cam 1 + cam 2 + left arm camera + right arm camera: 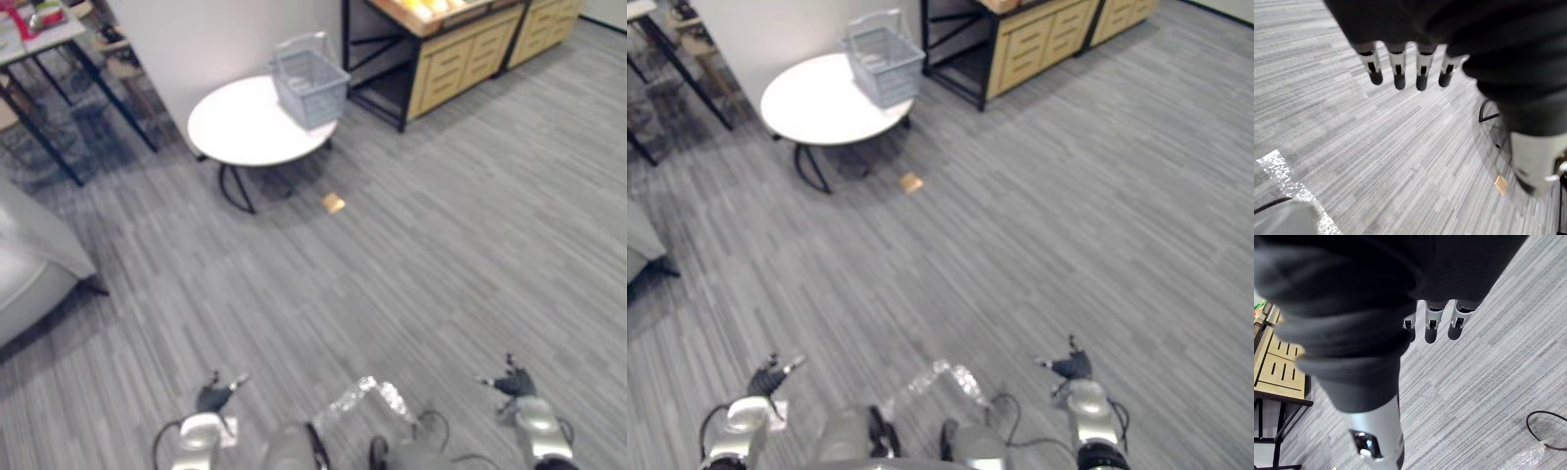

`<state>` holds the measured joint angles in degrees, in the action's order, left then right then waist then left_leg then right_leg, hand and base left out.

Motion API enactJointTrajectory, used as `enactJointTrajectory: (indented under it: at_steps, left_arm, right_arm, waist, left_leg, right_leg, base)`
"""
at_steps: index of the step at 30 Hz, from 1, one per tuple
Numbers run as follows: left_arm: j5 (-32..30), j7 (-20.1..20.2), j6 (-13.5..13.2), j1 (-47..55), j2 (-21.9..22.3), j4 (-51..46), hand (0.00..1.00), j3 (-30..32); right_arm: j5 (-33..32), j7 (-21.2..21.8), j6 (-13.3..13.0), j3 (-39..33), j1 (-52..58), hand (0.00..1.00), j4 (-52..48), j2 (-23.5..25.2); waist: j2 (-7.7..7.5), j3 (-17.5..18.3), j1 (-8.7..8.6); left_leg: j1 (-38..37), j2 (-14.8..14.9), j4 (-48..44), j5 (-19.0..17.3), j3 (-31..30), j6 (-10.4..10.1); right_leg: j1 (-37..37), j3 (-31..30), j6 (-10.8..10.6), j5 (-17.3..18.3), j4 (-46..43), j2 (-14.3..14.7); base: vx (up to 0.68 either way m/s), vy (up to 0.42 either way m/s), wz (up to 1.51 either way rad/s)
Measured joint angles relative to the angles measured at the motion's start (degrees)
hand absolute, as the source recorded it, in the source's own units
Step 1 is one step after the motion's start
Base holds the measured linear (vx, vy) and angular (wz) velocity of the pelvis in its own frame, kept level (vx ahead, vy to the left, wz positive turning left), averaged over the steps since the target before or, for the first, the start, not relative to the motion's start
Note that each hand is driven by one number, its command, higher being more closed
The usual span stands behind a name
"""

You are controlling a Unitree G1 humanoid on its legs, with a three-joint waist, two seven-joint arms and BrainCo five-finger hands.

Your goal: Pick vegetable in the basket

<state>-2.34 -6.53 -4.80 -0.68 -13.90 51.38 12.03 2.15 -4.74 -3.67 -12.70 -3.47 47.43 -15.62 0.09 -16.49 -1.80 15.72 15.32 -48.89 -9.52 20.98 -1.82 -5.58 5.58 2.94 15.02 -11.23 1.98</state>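
A grey wire basket (310,86) with its handle up stands on the far right edge of a round white table (235,132), well ahead of me. Yellowish produce (431,8) lies on top of a wooden drawer cabinet (460,54) to the right of the basket. My left hand (214,395) hangs low at the lower left, open, its fingers (1398,73) straight over bare floor. At the lower right is my right hand (514,384), open too, with its fingers (1432,328) relaxed and nothing in it. Both hands are far from the basket.
A small tan block (333,203) lies on the grey floor in front of the table. A pale sofa (29,264) sits at the left, and a black-legged table (44,44) at the far left. A crinkled clear strip (372,395) lies between my hands.
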Motion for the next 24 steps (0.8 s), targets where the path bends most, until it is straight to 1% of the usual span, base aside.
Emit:
enactJointTrajectory:
  at_steps: [1, 2, 3, 4, 5, 6, 7, 8, 9, 10, 11, 12, 13, 14, 15, 16, 17, 18, 19, 20, 21, 22, 23, 24]
  left_arm:
    - [0.03, -0.08, -0.01, -0.01, 0.0, -0.57, 0.0, -0.12]
    - [0.08, -0.18, -0.09, 0.12, 0.02, -1.66, 0.0, -0.09]
    - [0.11, -0.18, -0.11, 0.22, 0.07, -2.1, 0.0, -0.09]
    - [0.16, -0.18, -0.16, 0.38, 0.25, -2.43, 0.0, -0.1]
    - [0.2, -0.18, -0.17, 0.37, 0.5, -2.44, 0.0, -0.11]
    - [0.32, -0.18, -0.17, 0.38, 0.53, -2.43, 0.0, -0.12]
    - [1.27, -0.21, -0.21, 0.44, 0.67, -2.43, 0.0, -0.04]
    - [1.29, -0.21, -0.29, 1.1, 0.71, -2.34, 0.0, 0.06]
    - [1.26, -0.27, -0.34, 1.27, 0.89, -2.18, 0.0, 0.9]
    - [1.25, -0.36, -0.34, 2.14, 2.18, -2.29, 0.0, 1.97]
    - [1.25, -0.35, -0.34, 2.59, 2.69, -2.29, 0.0, 1.91]
    - [1.24, -0.35, -0.28, 3.55, 3.24, -2.28, 0.0, 1.87]
    - [1.23, -0.34, -0.13, 3.78, 3.57, -2.34, 0.0, 1.67]
    - [1.23, -0.36, -0.12, 3.75, 3.67, -2.43, 0.0, 1.36]
    - [1.22, -0.47, -0.12, 3.8, 3.66, -2.88, 0.0, 0.67]
    - [1.19, -0.62, -0.14, 3.68, 3.62, -3.28, 0.0, -0.06]
    - [1.16, -0.63, -0.18, 3.64, 3.58, -3.43, 0.0, -0.45]
    - [1.13, -0.62, -0.21, 3.59, 3.55, -3.46, 0.0, -0.53]
    - [1.04, -0.6, -0.15, 2.9, 3.36, -3.14, 0.0, -0.91]
    - [1.04, -0.58, -0.17, 2.61, 3.23, -3.1, 0.0, -1.18]
    - [0.98, -0.51, -0.26, 1.7, 2.71, -2.5, 0.0, -1.99]
    - [0.76, -0.36, -0.22, 0.52, 2.16, 0.57, 0.0, -2.73]
    - [0.33, -0.36, -0.21, 0.38, 2.29, 1.31, 0.0, -2.73]
    - [-0.86, -0.39, -0.19, 0.82, 1.46, 2.01, 0.0, -2.61]
  right_arm:
    - [0.0, -0.02, 0.06, 0.25, -0.34, 0.0, -0.29, -0.41]
    - [0.01, -0.06, 0.13, 0.72, -1.58, 0.0, -1.23, -0.94]
    - [0.04, -0.06, 0.19, 1.47, -2.35, 0.0, -1.86, -1.47]
    - [0.05, -0.03, 0.19, 2.47, -4.18, 0.0, -2.75, -2.45]
    - [0.07, -0.11, 0.19, 3.3, -6.0, 0.0, -3.78, -3.52]
    - [0.13, -0.16, 0.19, 4.21, -6.72, 0.0, -4.39, -4.23]
    - [0.22, -0.21, 0.17, 5.58, -7.23, 0.0, -6.23, -5.17]
    - [0.29, -0.23, 0.09, 6.45, -7.22, 0.0, -7.28, -5.4]
    - [1.03, -0.13, -0.03, 7.7, -7.09, 0.0, -9.03, -4.41]
    - [2.87, 0.01, -0.12, 8.87, -7.09, 0.0, -11.0, -3.39]
    - [3.55, 0.01, -0.29, 8.92, -7.05, 0.0, -11.91, -2.73]
    - [4.75, -0.08, -0.32, 9.05, -6.91, 0.0, -13.3, -0.92]
    - [4.8, -0.11, -0.33, 9.82, -7.48, 0.0, -14.0, -0.36]
    - [4.82, -0.16, -0.31, 10.28, -7.99, 0.0, -14.04, -0.34]
    - [5.18, -0.43, -0.23, 11.12, -8.81, 0.0, -14.78, -0.2]
    - [6.28, -0.92, -0.3, 11.23, -9.23, 0.0, -16.64, -0.24]
    - [6.6, -1.31, -0.36, 11.2, -9.64, 0.0, -17.47, -0.39]
    - [6.82, -1.95, -0.42, 11.17, -10.78, 0.0, -18.05, -0.59]
    - [6.89, -2.62, -0.44, 10.83, -12.8, 0.0, -18.92, -1.88]
    - [6.89, -2.73, -0.43, 10.7, -13.6, 0.0, -19.17, -2.75]
    - [6.95, -2.99, -0.4, 10.62, -15.16, 0.0, -19.42, -4.13]
    - [7.03, -4.24, -0.37, 10.15, -17.7, 0.0, -19.41, -6.13]
    - [7.15, -4.7, -0.37, 10.17, -18.73, 0.0, -19.42, -6.72]
    - [8.23, -4.97, -0.36, 10.27, -20.15, 0.0, -19.51, -7.22]
  waist:
    - [-0.32, 0.06, 0.61]
    - [-0.62, 0.04, 0.81]
    - [-0.63, 0.03, 0.82]
    - [-0.59, 0.14, 0.85]
    - [0.37, 0.6, 1.04]
    - [1.18, 0.86, 1.33]
    - [1.6, 1.1, 2.32]
    - [2.34, 1.62, 2.9]
    - [-0.18, 2.49, 4.23]
    - [-1.88, 3.35, 4.85]
    - [-2.58, 3.23, 4.93]
    - [-4.49, 3.33, 4.58]
    - [-4.77, 3.23, 3.43]
    - [-4.51, 3.12, 2.99]
    - [-3.74, 2.71, 2.75]
    - [-2.94, 2.3, 2.73]
    - [-2.54, 2.15, 2.61]
    - [-2.11, 2.14, 2.22]
    - [-1.4, 2.02, 1.51]
    - [-1.31, 2.1, 1.17]
    - [-1.26, 2.07, 0.69]
    - [-1.23, 2.01, 0.43]
    - [-2.3, 2.31, 0.51]
    - [-3.29, 2.3, 0.74]
  left_leg:
    - [2.04, 0.04, 2.52, -0.85, 1.7, -0.49]
    - [3.48, -1.37, 9.69, -0.9, 3.95, -1.16]
    - [4.12, -2.33, 14.4, -0.61, 5.09, -1.26]
    - [4.88, -4.1, 24.67, 1.84, 7.62, -1.79]
    - [4.99, -5.45, 35.16, 5.94, 10.42, -1.59]
    - [5.1, -5.68, 38.86, 7.44, 11.76, -1.3]
    - [4.94, -5.73, 42.02, 8.64, 13.29, -0.32]
    - [4.56, -5.7, 42.81, 8.98, 12.82, 0.25]
    - [3.5, -7.66, 42.11, 12.16, 13.01, 3.71]
    - [1.83, -9.82, 41.9, 12.37, 12.92, 5.15]
    - [0.29, -10.89, 41.53, 11.6, 12.94, 7.25]
    - [-3.4, -13.47, 40.61, 8.76, 12.33, 8.51]
    - [-7.19, -14.9, 40.33, 6.41, 10.03, 8.63]
    - [-9.08, -15.06, 40.34, 5.52, 8.74, 8.49]
    - [-13.17, -14.79, 40.94, 4.34, 6.12, 7.91]
    - [-16.88, -14.36, 41.93, 4.16, 3.27, 7.73]
    - [-18.47, -13.97, 42.55, 4.16, 2.09, 7.73]
    - [-20.28, -13.39, 43.36, 4.17, 0.6, 7.72]
    - [-21.82, -12.11, 44.04, 3.9, -2.68, 7.24]
    - [-22.1, -11.42, 44.21, 3.49, -3.56, 6.55]
    - [-22.71, -10.65, 44.81, 2.71, -4.89, 5.24]
    - [-24.33, -9.57, 45.69, 1.02, -6.09, 1.43]
    - [-25.23, -9.52, 45.89, 0.18, -6.05, -0.07]
    - [-27.67, -9.62, 46.05, -1.5, -6.13, -3.27]
  right_leg:
    - [-0.73, -1.38, 0.15, 0.27, 1.15, -0.36]
    - [-0.68, -2.47, -0.01, 0.36, 2.34, -1.41]
    - [-0.63, -2.95, -0.13, 0.43, 3.1, -1.98]
    - [-0.8, -3.95, -0.31, 0.38, 5.01, -2.79]
    - [-1.58, -4.86, -1.54, 0.22, 7.06, -3.08]
    - [-2.22, -5.24, -2.97, -0.02, 8.09, -3.05]
    - [-3.31, -5.98, -7.64, -0.2, 8.31, -3.11]
    - [-3.97, -6.0, -9.1, 0.71, 7.48, -3.3]
    - [-3.03, -6.08, -10.83, 3.33, 2.69, -5.87]
    - [-0.02, -5.93, -12.39, 4.33, -6.47, -8.32]
    - [1.36, -5.73, -12.95, 4.04, -12.56, -9.16]
    - [4.9, -5.73, -17.52, 0.38, -26.45, -11.58]
    - [9.03, -6.41, -19.62, -3.79, -40.54, -12.26]
    - [10.97, -6.12, -19.1, -3.55, -45.86, -12.13]
    - [14.45, -3.61, -15.87, -2.2, -51.92, -12.43]
    - [16.92, 0.97, -11.56, 0.03, -51.97, -14.32]
    - [18.13, 3.21, -10.05, 0.87, -50.29, -15.21]
    - [20.11, 5.76, -8.67, 1.68, -46.5, -16.24]
    - [22.97, 7.73, -8.7, 1.62, -34.24, -16.48]
    - [23.74, 8.0, -8.79, 0.78, -27.87, -16.27]
    - [24.65, 8.04, -8.85, -2.15, -17.78, -16.22]
    - [25.09, 6.94, -9.38, -9.28, -1.22, -16.45]
    - [25.48, 6.21, -9.86, -11.59, 3.28, -16.9]
    - [26.01, 5.13, -9.79, -12.5, 5.71, -18.41]
  base:
    - [0.27, 0.01, -0.38]
    - [0.27, 0.031, -0.4]
    - [0.32, 0.075, -0.42]
    - [0.39, 0.12, -0.45]
    - [0.43, 0.146, -0.46]
    - [0.51, 0.205, -0.5]
    - [0.45, 0.204, -0.38]
    - [0.6, 0.26, -0.5]
    - [0.77, 0.324, -0.4]
    - [0.77, 0.325, -0.33]
    - [0.78, 0.325, 0.0]
    - [0.66, 0.238, 0.49]
    - [0.66, 0.204, 0.73]
    - [0.64, 0.14, 0.88]
    - [0.58, 0.059, 0.88]
    - [0.56, 0.018, 0.87]
    - [0.52, -0.057, 0.9]
    - [0.5, -0.134, 1.13]
    - [0.49, -0.172, 1.18]
    - [0.48, -0.257, 1.25]
    - [0.48, -0.321, 1.22]
    - [0.5, -0.358, 1.1]
    - [0.53, -0.423, 1.03]
    - [0.57, -0.489, 0.57]
